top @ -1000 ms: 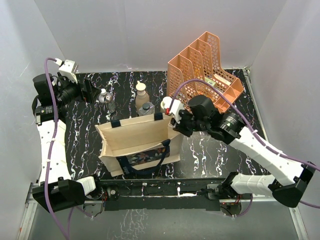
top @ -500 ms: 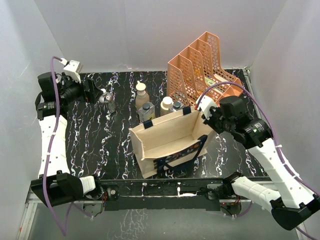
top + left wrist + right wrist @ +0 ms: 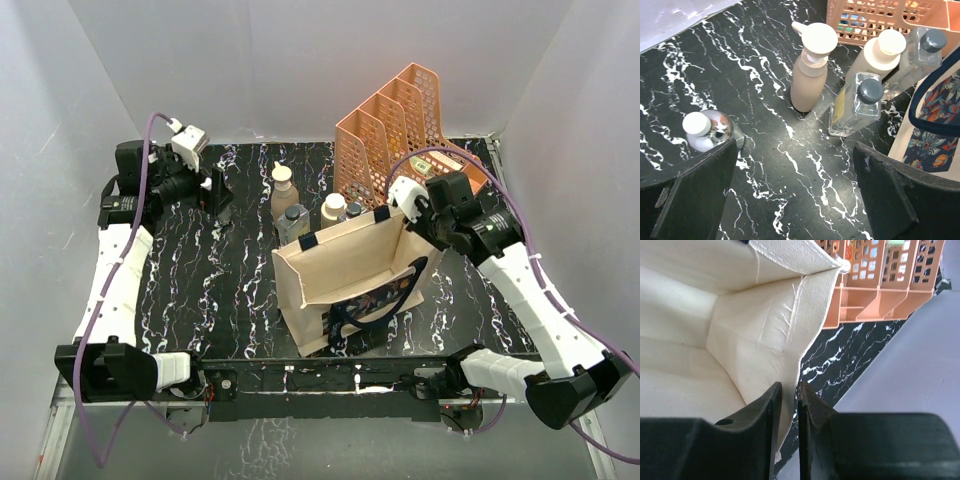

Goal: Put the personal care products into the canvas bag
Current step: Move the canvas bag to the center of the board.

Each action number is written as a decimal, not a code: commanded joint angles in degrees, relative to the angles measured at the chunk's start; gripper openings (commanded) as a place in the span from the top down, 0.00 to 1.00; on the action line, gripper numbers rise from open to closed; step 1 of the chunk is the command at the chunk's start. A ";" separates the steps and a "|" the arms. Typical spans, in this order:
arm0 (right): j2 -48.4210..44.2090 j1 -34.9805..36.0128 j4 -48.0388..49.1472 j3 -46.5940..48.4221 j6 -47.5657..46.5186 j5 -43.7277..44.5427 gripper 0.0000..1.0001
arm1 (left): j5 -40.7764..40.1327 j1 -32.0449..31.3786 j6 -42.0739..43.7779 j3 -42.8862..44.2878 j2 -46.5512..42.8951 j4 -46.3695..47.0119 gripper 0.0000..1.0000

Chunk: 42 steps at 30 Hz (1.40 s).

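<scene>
- Upright on the marbled table [image 3: 765, 165], right at the tip of 1 finger [image 3: 695, 195] of the left gripper [image 3: 790, 200]: the silver bottle [image 3: 710, 131], white cap up, long axis vertical.
- Not centred between the widely spread jaws but off to that 1 side, likely calling for a sideways shift before any closing.
- Farther out in the left wrist view, in a close cluster: the tan bottle [image 3: 809, 75], the nearer clear glass bottle [image 3: 854, 106], the cream bottle [image 3: 879, 54] and the farther clear glass bottle [image 3: 924, 47]. All 4 upright, none gripped.
- Just beside that cluster: the canvas bag [image 3: 345, 265], standing with its mouth open upward and nothing seen inside.
- Loosening at the edge of the bag's right wall: the right gripper [image 3: 790, 405], with fabric still between the jaws and the mouth held open.
- Nearer to the silver and tan bottles: the left arm, with the right arm taken up by the bag.
- Behind bag and bottles: the peach mesh organizer [image 3: 405, 140].
- Hidden from the top camera beneath the left gripper: the silver bottle.
- Cut off in the right wrist view: the bag's floor.
- Hard to judge: whether the bag touches the glass bottles.
</scene>
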 commanded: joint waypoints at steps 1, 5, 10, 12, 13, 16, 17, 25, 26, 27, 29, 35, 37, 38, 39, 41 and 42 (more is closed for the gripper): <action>1.77 -0.58 -1.47 9.27 0.22 -5.67 0.74 | 4.20 -1.98 -0.12 1.86 1.34 -2.07 0.03; 2.26 -0.65 -1.60 15.64 0.77 -15.12 0.63 | 12.21 -5.26 7.79 3.60 3.20 -11.54 0.03; 3.58 -1.77 -0.45 13.85 3.61 -11.42 0.45 | 15.39 -8.51 19.46 5.99 3.68 -25.23 0.03; 3.33 -2.82 0.10 11.75 4.47 -10.01 0.44 | 12.97 -9.73 24.88 7.02 3.58 -30.15 0.03; 3.18 -3.27 0.11 10.94 4.90 -10.14 0.42 | 11.31 -10.64 26.58 6.97 3.58 -32.16 0.03; 2.45 -4.74 -0.36 9.62 5.89 -13.97 0.36 | 7.26 -13.42 28.83 4.32 3.36 -34.22 0.03; 2.15 -5.29 -0.60 9.31 6.15 -15.86 0.34 | 6.38 -14.61 29.01 3.01 3.27 -33.99 0.03; 0.29 -8.61 1.97 5.92 9.03 -19.18 0.68 | 9.84 -21.44 24.02 -3.53 4.22 -26.17 0.17; -0.04 -9.36 1.64 5.98 9.12 -19.97 0.81 | 10.95 -21.78 23.82 -3.44 4.61 -25.75 0.22; -0.81 -10.55 1.42 6.00 9.26 -21.22 0.90 | 11.81 -22.37 23.77 -3.34 5.12 -25.47 0.25; -2.55 -13.53 0.80 5.73 8.97 -23.16 0.92 | 12.42 -24.15 24.14 -3.23 5.68 -25.17 0.33; -7.02 -22.58 -2.92 5.23 7.17 -23.17 0.92 | 13.27 -30.92 23.58 -2.97 8.55 -22.55 0.60; -8.44 -26.24 -3.03 4.99 7.05 -23.01 0.92 | 13.20 -32.83 22.38 -2.72 9.59 -20.21 0.63; -9.13 -27.78 -2.89 4.61 7.03 -22.54 0.92 | 13.11 -33.79 21.63 -2.32 10.27 -18.99 0.65; -9.36 -28.83 -2.74 4.41 7.22 -21.79 0.92 | 12.99 -34.79 20.81 -1.71 11.22 -17.65 0.69; -9.09 -30.32 -2.07 3.67 7.88 -19.13 0.92 | 12.30 -36.69 18.71 -0.55 13.14 -14.67 0.74; -8.78 -30.47 -1.32 3.03 8.29 -17.39 0.92 | 11.41 -37.54 17.55 -0.06 14.13 -12.99 0.76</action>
